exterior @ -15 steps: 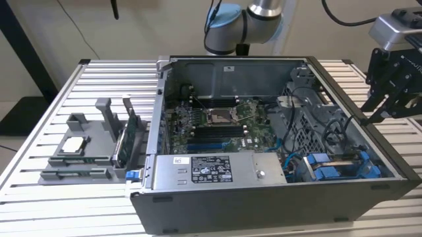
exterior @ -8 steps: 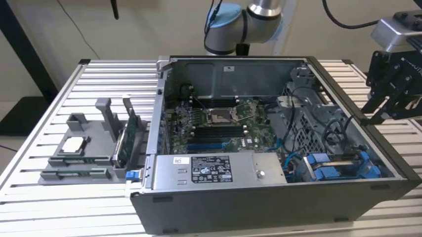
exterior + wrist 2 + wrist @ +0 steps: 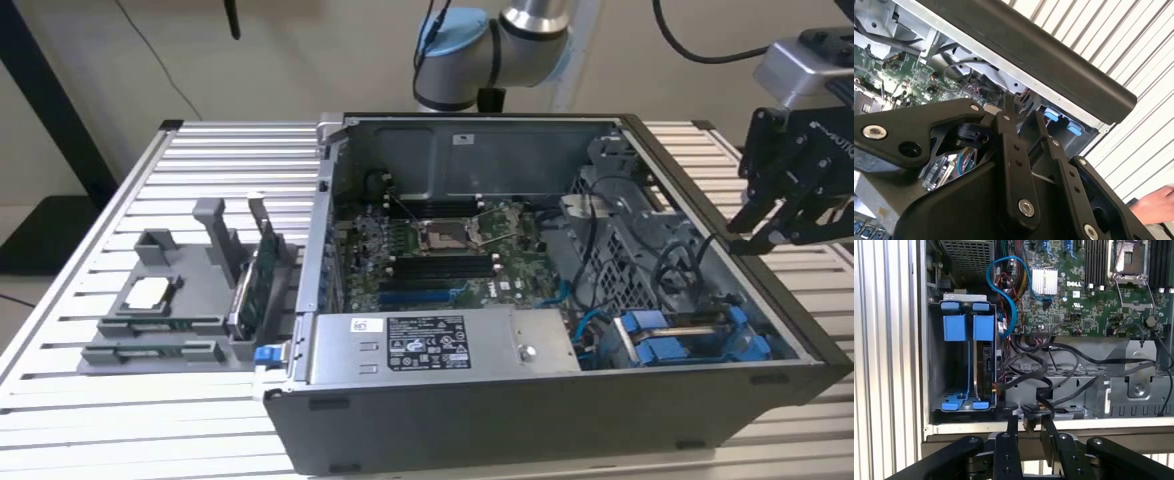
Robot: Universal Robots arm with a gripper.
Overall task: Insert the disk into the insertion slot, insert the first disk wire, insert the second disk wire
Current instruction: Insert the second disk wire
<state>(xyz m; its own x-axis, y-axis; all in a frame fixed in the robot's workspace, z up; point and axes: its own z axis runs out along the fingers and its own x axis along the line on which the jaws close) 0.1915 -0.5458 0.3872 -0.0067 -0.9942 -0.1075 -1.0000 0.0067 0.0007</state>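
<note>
Blue-framed disk [image 3: 987, 365] edgewise in grey insertion slot [image 3: 936, 365]

The arm [image 3: 497, 45] rises beyond the computer case [image 3: 534, 435]; its hand [image 3: 767, 235] hangs over the case's wall on the exterior view's right, fingers [image 3: 1007, 445] narrowly parted.

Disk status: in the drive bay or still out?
In. The blue-framed disk stands on edge inside the insertion slot, between its grey walls. The exterior view shows the same.
</note>
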